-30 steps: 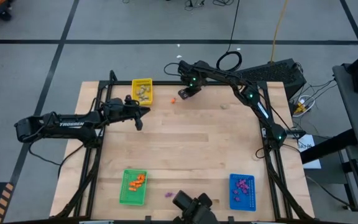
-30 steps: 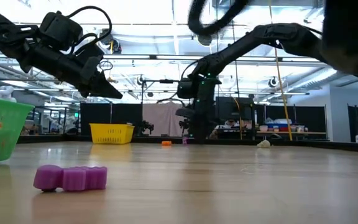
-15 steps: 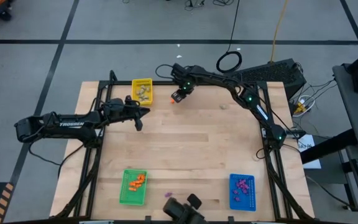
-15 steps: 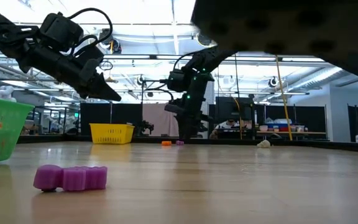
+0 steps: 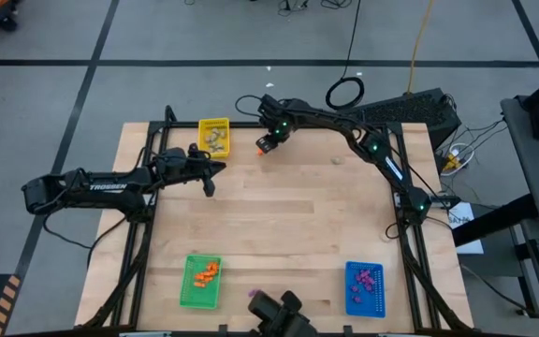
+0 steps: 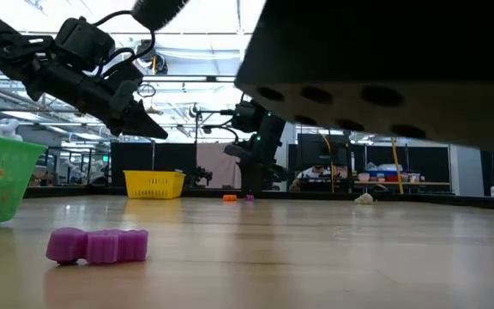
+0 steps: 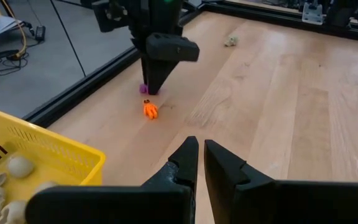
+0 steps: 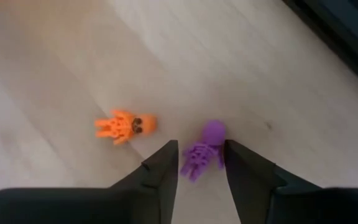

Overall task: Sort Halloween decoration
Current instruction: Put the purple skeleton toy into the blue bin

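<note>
Right gripper (image 8: 197, 163): fingers spread apart, one on each side of a purple trinket (image 8: 204, 149) that lies on the wood between the tips; not clamped on it.
Orange trinket (image 8: 124, 125): on the wood just beside the purple one, outside the fingers.
Right gripper's place: at the table's far edge, just right of the yellow tray (image 5: 214, 137), pointing down at the tabletop (image 5: 298, 215).
Left gripper (image 7: 200, 155): fingers nearly together with only a thin slit between them, nothing held; it hangs above the wood near the yellow tray, at the table's left side.
Yellow tray: holds beige-grey trinkets (image 5: 215, 140); stands at the far edge.
Green tray (image 5: 200, 280): near edge, left; orange trinkets (image 5: 206, 272) inside.
Blue tray (image 5: 364, 288): near edge, right; purple trinkets (image 5: 367, 278) inside.
Loose pieces: a purple trinket on bare wood (image 6: 98, 245) close to the low camera, just beside the green tray; a beige-grey trinket on bare wood (image 7: 230, 41) to the right of the right gripper.
Room: workshop benches and racks behind the table.
</note>
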Controlling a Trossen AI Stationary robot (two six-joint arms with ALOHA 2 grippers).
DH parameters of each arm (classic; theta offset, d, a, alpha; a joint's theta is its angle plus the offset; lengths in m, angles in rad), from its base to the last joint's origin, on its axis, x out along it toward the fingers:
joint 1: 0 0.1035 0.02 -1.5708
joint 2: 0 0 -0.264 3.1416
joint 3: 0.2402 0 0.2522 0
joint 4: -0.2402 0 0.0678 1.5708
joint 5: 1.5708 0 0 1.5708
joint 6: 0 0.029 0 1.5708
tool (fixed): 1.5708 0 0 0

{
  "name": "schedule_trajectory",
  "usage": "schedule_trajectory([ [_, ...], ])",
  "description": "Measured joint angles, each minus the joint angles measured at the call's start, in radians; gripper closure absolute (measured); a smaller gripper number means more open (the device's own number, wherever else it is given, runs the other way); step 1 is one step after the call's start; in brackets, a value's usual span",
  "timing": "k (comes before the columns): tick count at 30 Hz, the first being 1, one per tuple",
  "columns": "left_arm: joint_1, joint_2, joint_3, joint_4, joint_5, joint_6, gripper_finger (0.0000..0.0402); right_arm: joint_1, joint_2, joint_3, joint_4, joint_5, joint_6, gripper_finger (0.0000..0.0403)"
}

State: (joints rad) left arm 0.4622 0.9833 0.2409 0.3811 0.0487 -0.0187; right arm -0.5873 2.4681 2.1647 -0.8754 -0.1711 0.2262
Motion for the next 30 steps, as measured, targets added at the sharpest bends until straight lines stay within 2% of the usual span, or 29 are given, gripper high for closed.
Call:
schedule_trajectory([
  [9, 0.0, 0.0, 0.0, -0.001, 0.0, 0.002, 0.0377, -0.016, 0.0, 0.001, -0.002, -0.069, 0.025, 0.0312],
  [20, 0.0, 0.0, 0.0, -0.001, 0.0, 0.005, 0.0377, -0.027, -0.001, 0.003, -0.068, -0.066, -0.057, 0.0396],
  [30, 0.0, 0.0, 0.0, -0.002, 0.0, 0.005, 0.0377, 0.017, -0.093, 0.001, -0.215, -0.061, -0.146, 0.0402],
])
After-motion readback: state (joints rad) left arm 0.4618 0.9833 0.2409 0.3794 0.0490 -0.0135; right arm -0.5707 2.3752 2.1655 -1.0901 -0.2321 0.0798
